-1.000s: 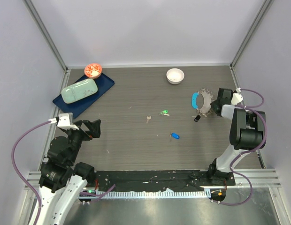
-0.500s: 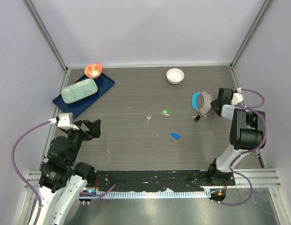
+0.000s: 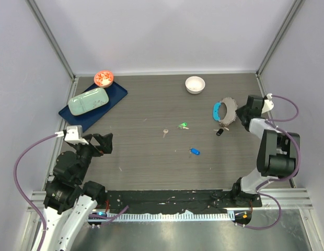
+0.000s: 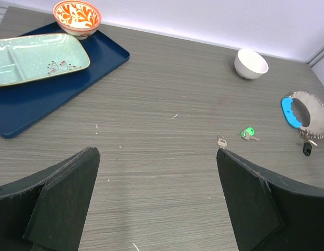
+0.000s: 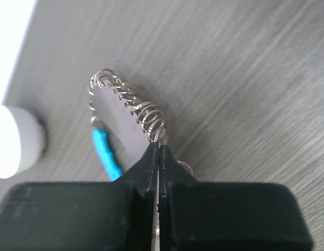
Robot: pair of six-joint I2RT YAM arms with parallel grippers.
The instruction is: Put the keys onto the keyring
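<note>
Keyring [image 3: 230, 106], blue strip [image 3: 218, 111] along its left side, right edge pinched in closed right hand [image 3: 240, 116], left hand [image 4: 155, 152] wide open, empty

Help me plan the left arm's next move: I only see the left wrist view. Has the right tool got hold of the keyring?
Observer: Yes. In the right wrist view the right tool is shut on the wire edge of the keyring.
Operator: I count a silver key, a green key and a black key. Is there another?
Observer: One more. In the overhead view a blue key lies below the green key, apart from the others.
</note>
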